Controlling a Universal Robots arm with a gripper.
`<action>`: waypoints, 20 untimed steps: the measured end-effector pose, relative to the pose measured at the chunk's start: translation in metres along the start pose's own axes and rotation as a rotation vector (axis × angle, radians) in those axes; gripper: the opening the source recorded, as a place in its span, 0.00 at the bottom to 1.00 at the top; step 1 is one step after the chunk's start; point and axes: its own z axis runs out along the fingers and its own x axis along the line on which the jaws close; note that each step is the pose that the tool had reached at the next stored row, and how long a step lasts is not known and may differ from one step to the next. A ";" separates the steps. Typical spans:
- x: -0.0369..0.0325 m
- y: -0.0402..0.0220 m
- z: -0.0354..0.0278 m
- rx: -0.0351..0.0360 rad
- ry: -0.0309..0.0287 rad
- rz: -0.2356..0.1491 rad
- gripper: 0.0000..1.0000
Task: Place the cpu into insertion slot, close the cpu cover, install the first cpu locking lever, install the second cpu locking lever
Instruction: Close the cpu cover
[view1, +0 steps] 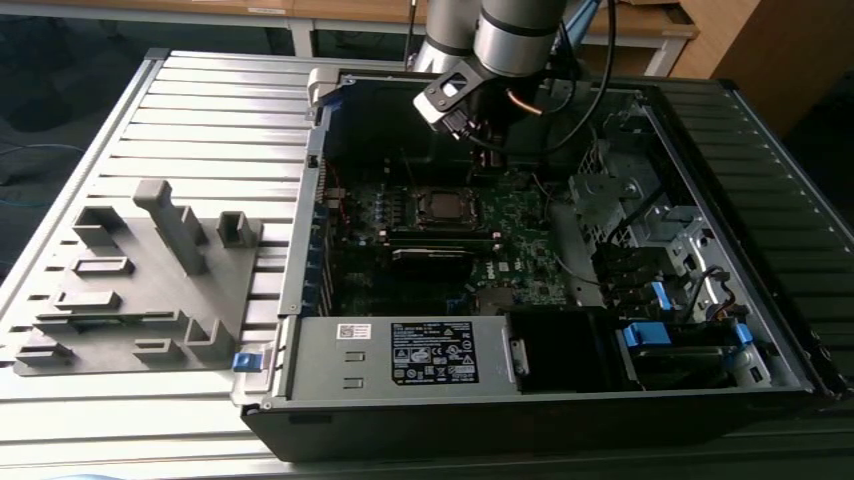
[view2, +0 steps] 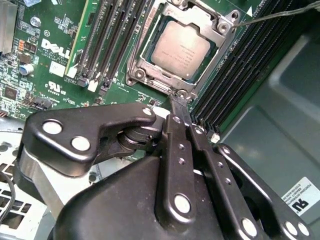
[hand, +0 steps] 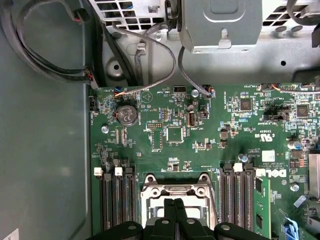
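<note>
The cpu (view2: 181, 50) lies flat in its socket on the green motherboard, its dull silver top showing; it is also visible in the exterior view (view1: 439, 206). The cpu cover (view2: 220, 23) lies down around it as a silvery frame, seen too in the first wrist view (hand: 150, 189). A thin metal lever rod (view2: 272, 16) runs out from one socket corner. My gripper (view2: 178, 99) is shut with nothing between its fingers. Its tips sit at the socket's edge; I cannot tell if they touch it. The gripper also appears in the first wrist view (hand: 175, 204) and the exterior view (view1: 487, 155).
Black memory slots (view2: 107, 45) flank the socket on both sides. A power supply box with a white label (view1: 400, 352) fills the case's near end. Drive cages and cables (view1: 641, 230) crowd the exterior view's right. A grey slotted fixture (view1: 140, 280) lies outside the case, at the left.
</note>
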 end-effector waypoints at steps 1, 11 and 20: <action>0.0000 -0.0005 0.0001 -0.0001 0.0001 0.000 0.11; -0.0008 -0.0183 0.0047 -0.0001 -0.0012 0.000 0.11; -0.0013 -0.0268 0.0085 -0.0001 -0.0045 0.000 0.11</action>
